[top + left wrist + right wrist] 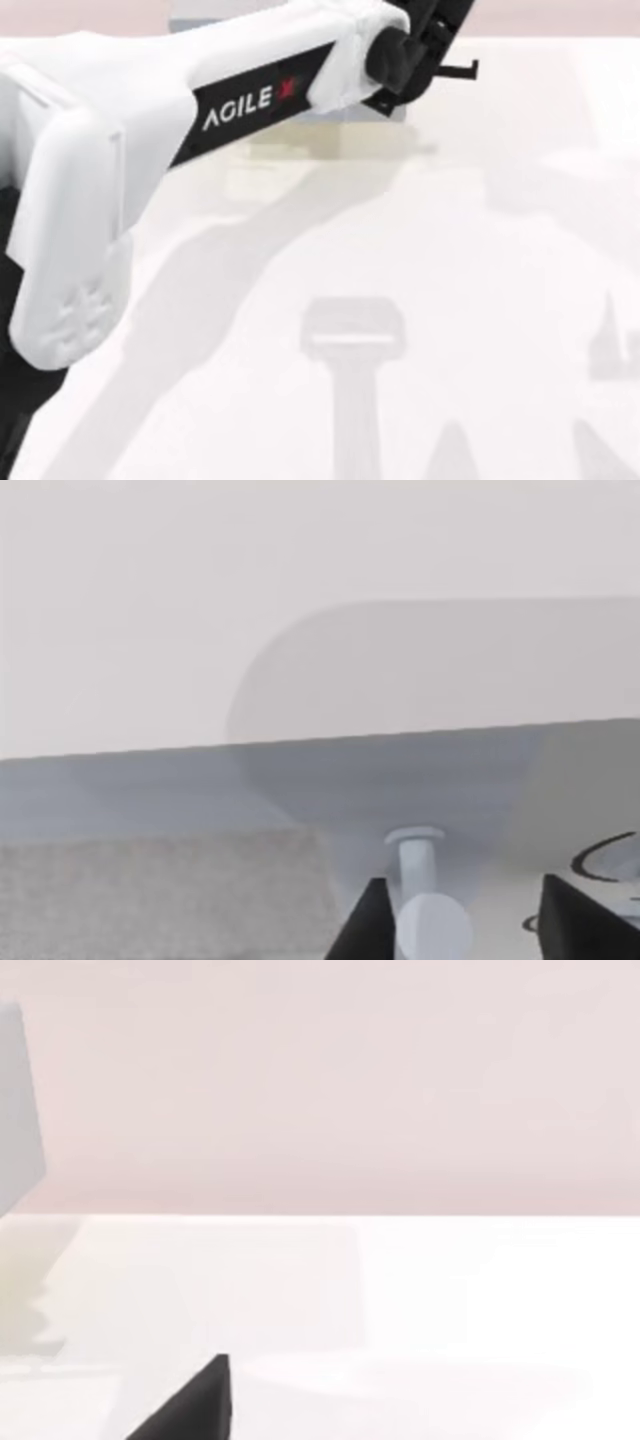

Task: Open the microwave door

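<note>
A: Top view — what's there?
B: Left arm [200,110] reaches diagonally across the table [450,300] to its far edge. Left end effector [425,65] sits at the far edge, mid-table, dark fingers pointing toward the right side. The microwave [205,20] is mostly hidden under the arm; only a grey bit shows at the far edge.
A: Door?
B: Can't make it out from above; arm covers it.
A: Right arm?
B: Not seen from above, only shadows on the table near the near edge.
A: Left wrist view?
B: Close-up of the microwave front. Door [150,890] w/ speckled mesh window, its bar handle [425,895] sitting between the two dark fingers [365,930]. Fingers are spread, one on each side of the handle, not pressed on it — left end effector's open around the bar. A knob's rim [610,855] shows beside it.
A: Door open or closed?
B: Can't tell.
A: Right wrist view?
B: Bare table, a grey corner of the microwave far off at the pic's edge, one dark fingertip [195,1405]. Right end effector's state: can't tell.
</note>
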You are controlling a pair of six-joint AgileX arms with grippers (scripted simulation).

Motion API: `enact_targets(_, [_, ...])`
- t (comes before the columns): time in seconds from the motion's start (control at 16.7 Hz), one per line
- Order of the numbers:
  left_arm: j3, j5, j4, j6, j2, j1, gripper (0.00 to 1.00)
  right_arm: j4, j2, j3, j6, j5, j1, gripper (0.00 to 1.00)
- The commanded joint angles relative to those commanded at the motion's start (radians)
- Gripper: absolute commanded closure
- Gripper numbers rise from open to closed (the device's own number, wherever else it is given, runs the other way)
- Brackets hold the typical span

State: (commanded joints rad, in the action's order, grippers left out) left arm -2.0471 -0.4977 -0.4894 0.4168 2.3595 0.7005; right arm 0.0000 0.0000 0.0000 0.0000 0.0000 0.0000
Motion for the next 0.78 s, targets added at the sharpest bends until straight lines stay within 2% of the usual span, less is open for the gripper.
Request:
enact_targets(0.42, [-0.442, 0.141, -0.57, 0.114, 0.137, -0.047, 1.0, 0.0, 0.0, 0.0, 0.0, 0.0, 0.0, 0.0])
enact_targets(0.6, [-0.555, 0.183, -0.701, 0.145, 0.171, -0.062, 1.0, 0.0, 0.0, 0.0, 0.0, 0.0, 0.0, 0.0])
enact_targets(0.78, [-0.589, 0.197, -0.737, 0.154, 0.18, -0.067, 1.0, 0.0, 0.0, 0.0, 0.0, 0.0, 0.0, 0.0])
